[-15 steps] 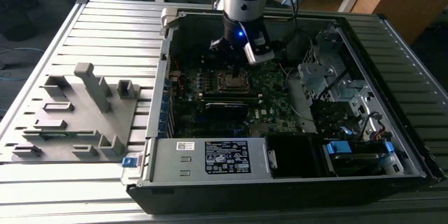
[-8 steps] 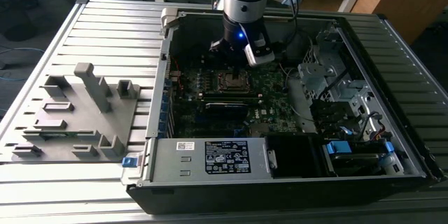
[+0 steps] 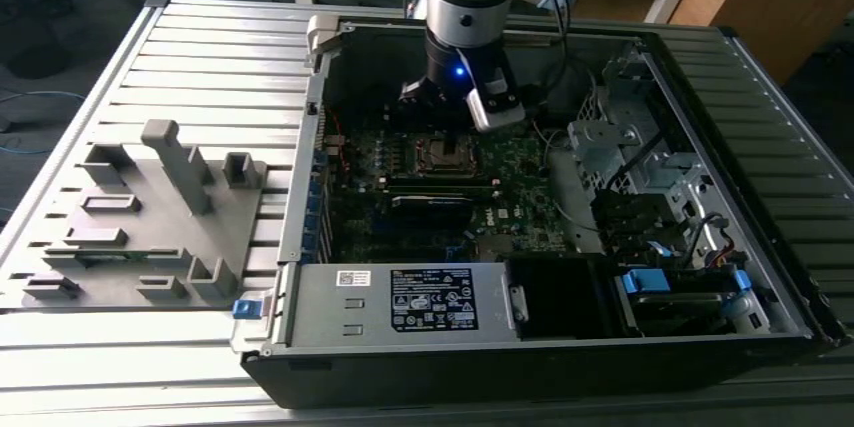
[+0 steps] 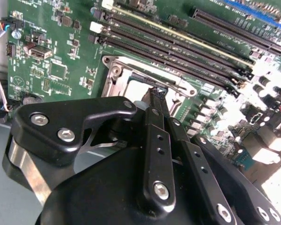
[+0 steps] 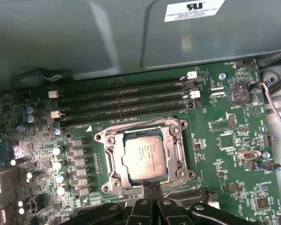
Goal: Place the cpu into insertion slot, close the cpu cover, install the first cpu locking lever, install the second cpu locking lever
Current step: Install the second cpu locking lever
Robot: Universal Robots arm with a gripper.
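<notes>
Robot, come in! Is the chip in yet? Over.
Tool shut, at socket edge. Chip sits in socket, cover down around it. Nothing blocking.

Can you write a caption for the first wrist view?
Gripper shut at the edge of the socket, cpu seated under its cover.

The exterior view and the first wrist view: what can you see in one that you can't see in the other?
The exterior view alone takes in the whole open computer case, the arm reaching into it, and a grey block of holders beside the case at the exterior view's left.

The first wrist view alone gives the cpu up close: it lies in the insertion slot with the cpu cover down around it. The gripper has its fingers pressed together at the slot's edge.

Both show the green motherboard and the slot.
</notes>
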